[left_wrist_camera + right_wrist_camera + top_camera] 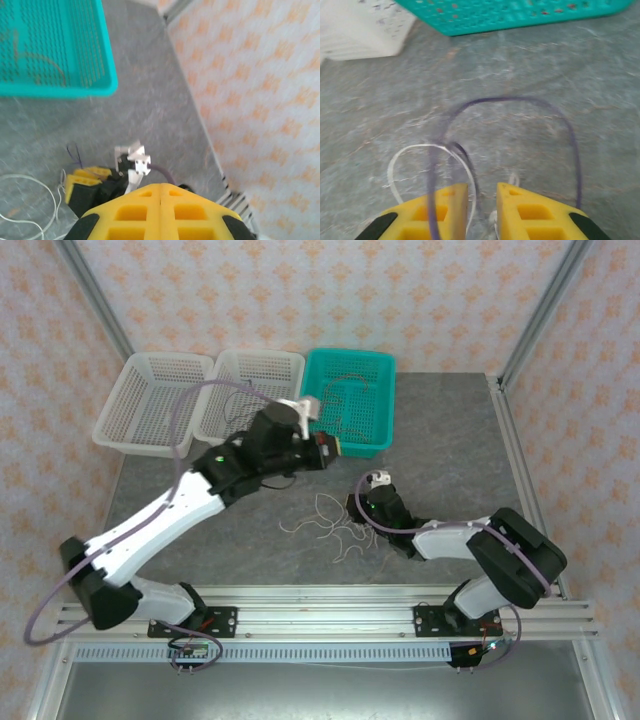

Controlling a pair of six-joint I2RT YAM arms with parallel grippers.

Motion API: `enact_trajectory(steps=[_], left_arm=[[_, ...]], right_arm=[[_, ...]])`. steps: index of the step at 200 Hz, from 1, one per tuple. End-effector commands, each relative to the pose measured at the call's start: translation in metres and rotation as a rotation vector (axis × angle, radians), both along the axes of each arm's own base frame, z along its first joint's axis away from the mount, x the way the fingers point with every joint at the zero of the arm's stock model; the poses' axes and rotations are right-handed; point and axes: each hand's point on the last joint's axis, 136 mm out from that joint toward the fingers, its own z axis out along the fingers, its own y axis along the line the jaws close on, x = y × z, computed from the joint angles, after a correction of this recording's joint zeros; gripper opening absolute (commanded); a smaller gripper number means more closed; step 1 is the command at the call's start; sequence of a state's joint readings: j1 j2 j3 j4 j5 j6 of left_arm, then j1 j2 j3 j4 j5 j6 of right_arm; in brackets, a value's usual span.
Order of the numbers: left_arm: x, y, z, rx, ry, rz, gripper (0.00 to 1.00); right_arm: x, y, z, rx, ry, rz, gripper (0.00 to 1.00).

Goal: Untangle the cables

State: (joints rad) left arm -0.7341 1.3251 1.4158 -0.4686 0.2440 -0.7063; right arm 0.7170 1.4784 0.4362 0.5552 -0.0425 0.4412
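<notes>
On the table's centre, top view: I hold the right gripper (366, 502) low over the loose cables (330, 525), placed to pick strands. The left gripper (327, 445) hangs beside the teal basket (388, 400). Left wrist view: its fingers (130, 215) meet, with nothing seen between them. Right wrist view: the jaws are narrowly parted, seemingly straddling a white cable (420, 147) inside a purple loop (520, 100).

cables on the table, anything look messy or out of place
Yes: the cables lie in a loose knot on the grey table in front of the right gripper. In the right wrist view a purple loop crosses a white loop. Nothing looks damaged.
</notes>
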Motion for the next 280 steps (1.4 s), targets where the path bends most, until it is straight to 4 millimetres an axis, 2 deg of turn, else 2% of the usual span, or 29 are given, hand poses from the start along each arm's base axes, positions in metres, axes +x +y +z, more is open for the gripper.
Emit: enact_trajectory(steps=[1,24,41,52,68,89,114,126,141,150,173,192,213,233,253,280], left_arm=[[-0.002,0.059,0.064,-0.03,-0.139,0.145,0.0],[-0.009,0.113,0.099,-0.022,-0.236,0.287,0.0],[-0.015,0.146,0.111,-0.005,-0.279,0.383,0.0],[-0.018,0.161,0.112,0.004,-0.287,0.428,0.0],[-0.02,0.177,0.104,0.019,-0.271,0.48,0.0],[-0.02,0.183,0.084,0.038,-0.232,0.494,0.0],[-0.017,0.181,0.052,0.11,-0.173,0.472,0.0],[-0.017,0.179,0.034,0.133,-0.142,0.461,0.0],[-0.016,0.177,0.015,0.142,-0.111,0.454,0.0],[-0.016,0.175,0.005,0.145,-0.096,0.448,0.0],[-0.016,0.178,-0.018,0.176,-0.053,0.461,0.0],[-0.015,0.178,-0.02,0.173,-0.053,0.461,0.0],[-0.012,0.173,-0.002,0.139,-0.1,0.443,0.0],[-0.007,0.169,0.029,0.119,-0.172,0.431,0.0],[0.0,0.169,0.068,0.133,-0.253,0.427,0.0],[0.011,0.164,0.135,0.165,-0.403,0.4,0.0]], right_arm=[[0.003,-0.029,-0.014,-0.016,0.055,-0.179,0.21],[-0.003,-0.056,-0.024,-0.006,0.097,-0.284,0.22],[-0.005,-0.069,-0.022,-0.004,0.091,-0.322,0.21],[-0.006,-0.076,-0.02,-0.011,0.084,-0.338,0.21],[-0.006,-0.082,-0.013,-0.017,0.07,-0.343,0.2],[-0.005,-0.085,0.001,-0.029,0.026,-0.329,0.15],[-0.004,-0.087,0.019,-0.057,-0.04,-0.298,0.07],[-0.004,-0.088,0.035,-0.044,-0.089,-0.288,0.04],[-0.004,-0.084,0.048,-0.048,-0.128,-0.242,0.05],[-0.006,-0.074,0.057,-0.045,-0.149,-0.171,0.11],[-0.018,-0.037,0.077,-0.017,-0.183,0.068,0.42],[-0.022,-0.025,0.086,-0.016,-0.2,0.146,0.57],[-0.018,-0.027,0.092,-0.021,-0.221,0.121,0.63],[-0.014,-0.033,0.096,-0.02,-0.236,0.075,0.67],[-0.013,-0.04,0.099,-0.016,-0.252,0.035,0.71],[-0.016,-0.044,0.109,0.007,-0.254,0.019,0.75]])
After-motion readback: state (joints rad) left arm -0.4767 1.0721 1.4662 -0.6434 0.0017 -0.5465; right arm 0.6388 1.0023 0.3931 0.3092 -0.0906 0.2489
